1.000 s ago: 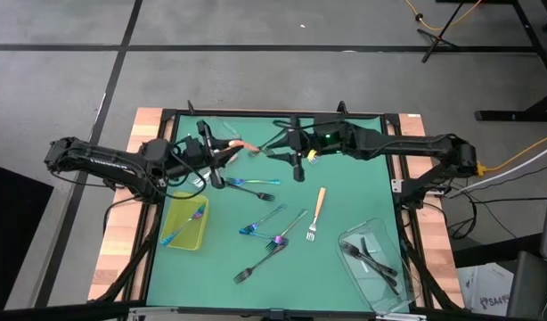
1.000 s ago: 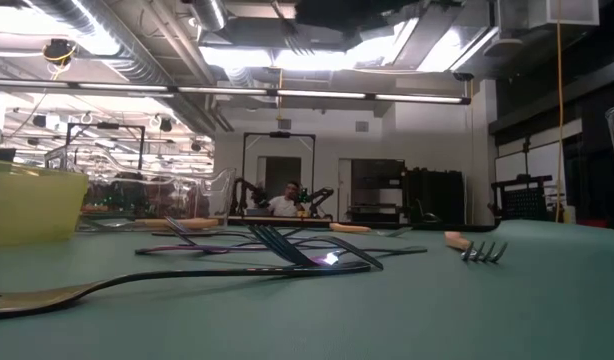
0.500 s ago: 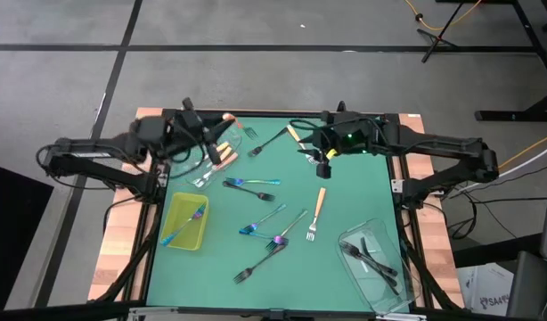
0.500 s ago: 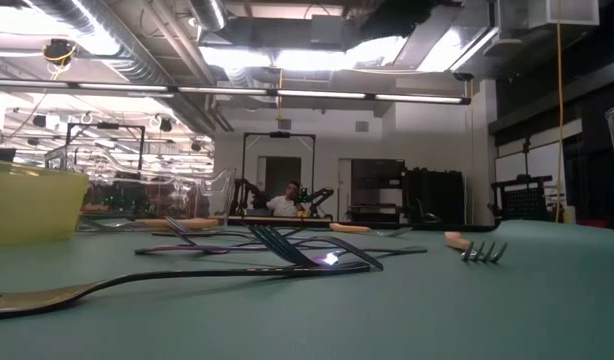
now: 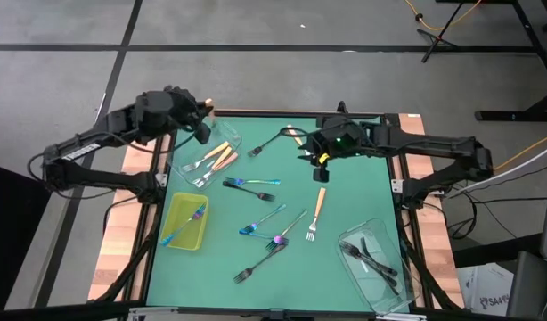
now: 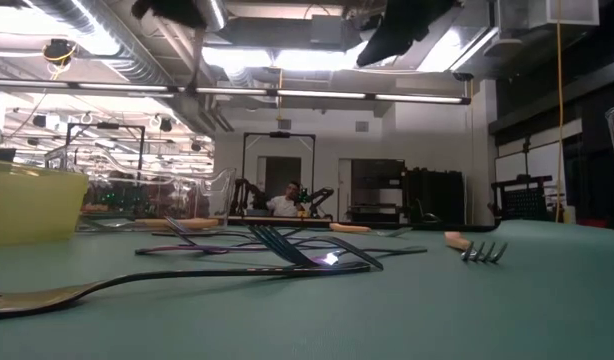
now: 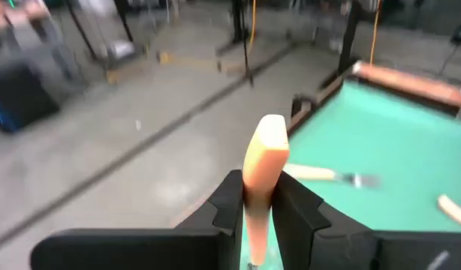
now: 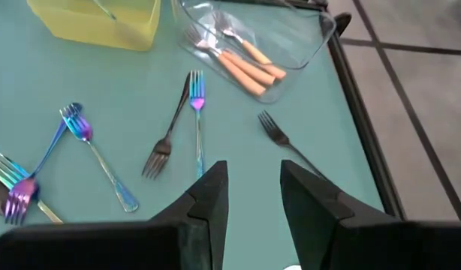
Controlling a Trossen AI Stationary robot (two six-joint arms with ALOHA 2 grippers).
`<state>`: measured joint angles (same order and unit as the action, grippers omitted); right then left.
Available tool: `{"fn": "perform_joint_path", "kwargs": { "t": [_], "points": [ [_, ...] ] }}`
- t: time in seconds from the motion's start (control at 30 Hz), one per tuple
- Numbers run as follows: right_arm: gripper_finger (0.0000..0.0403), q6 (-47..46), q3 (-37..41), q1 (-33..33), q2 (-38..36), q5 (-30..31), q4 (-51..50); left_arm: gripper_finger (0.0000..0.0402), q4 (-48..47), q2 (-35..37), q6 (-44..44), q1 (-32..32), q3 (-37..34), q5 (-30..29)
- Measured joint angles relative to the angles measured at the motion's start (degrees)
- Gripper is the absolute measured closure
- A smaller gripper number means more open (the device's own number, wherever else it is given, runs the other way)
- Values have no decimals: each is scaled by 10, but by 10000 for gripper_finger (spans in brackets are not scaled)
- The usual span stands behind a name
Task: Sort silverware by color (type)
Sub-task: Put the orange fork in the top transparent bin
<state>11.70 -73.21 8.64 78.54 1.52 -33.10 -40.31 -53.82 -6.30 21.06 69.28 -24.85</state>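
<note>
Your left gripper (image 7: 257, 206) pinches an orange-handled fork (image 7: 262, 161) above the clear tub (image 5: 229, 135) holding matching forks, while your right gripper (image 8: 245, 184), fingers spread and empty, hovers nearby.

Left wrist view blurred: orange fork (image 7: 262, 176) handle held between the fingers (image 7: 224, 201). Low view: arms cut off at top edge, yellow-green tray (image 6: 27, 205) cut at left edge.

- A robotics lab or workshop is suggested by exposed ceiling ducts (image 6: 137, 40) and strip lighting (image 6: 317, 97).
- A seated person (image 6: 284, 204), apparently beside another arm rig, is seen beyond the green surface (image 5: 345, 196).
- Grey concrete floor (image 5: 256, 80) is marked with dark lines.
</note>
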Motion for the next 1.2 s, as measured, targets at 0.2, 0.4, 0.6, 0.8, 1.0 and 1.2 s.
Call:
{"fn": "perform_joint_path", "kwargs": {
  "t": [0.2,0.4,0.6,0.8,1.0,1.2],
  "points": [
    [290,1,0,0,19,0,-1,357,-94,-23,-13,67,0,71],
    [290,1,0,0,30,-1,-1,357,-144,-75,-11,111,0,119],
    [290,1,0,0,35,-2,-2,357,-161,-148,-6,138,0,159],
    [290,1,0,0,35,-2,-1,357,-178,-229,-6,154,-1,188],
    [290,1,0,0,35,-2,-2,357,-183,-302,30,158,-1,189],
    [290,1,0,0,35,-2,-12,357,-183,-363,39,158,-1,189]
  ]
}}
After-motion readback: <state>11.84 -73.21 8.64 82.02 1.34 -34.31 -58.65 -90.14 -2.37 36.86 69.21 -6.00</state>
